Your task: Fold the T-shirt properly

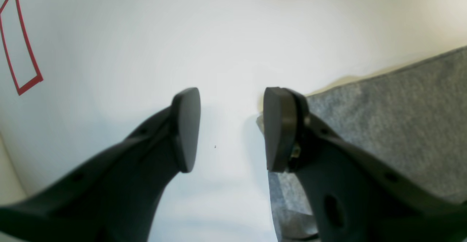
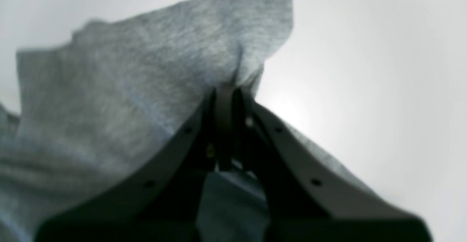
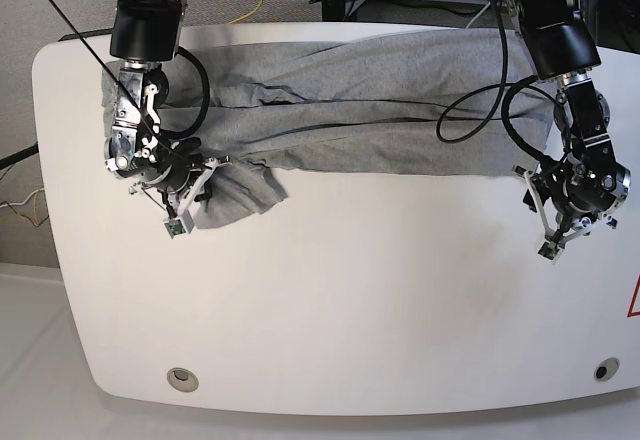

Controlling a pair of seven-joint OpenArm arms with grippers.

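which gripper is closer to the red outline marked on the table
Left. The left gripper hangs open over bare table beside the T-shirt, on the side where the red outline lies. The right gripper is shut on the T-shirt at the far end.

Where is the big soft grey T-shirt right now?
The grey jersey T-shirt lies across the far half of the white table in the base view, one corner pinched by the right gripper.

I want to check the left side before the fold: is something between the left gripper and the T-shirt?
Nothing visible. The left gripper stands open over bare white table, and the T-shirt edge lies directly beside one of its fingers.
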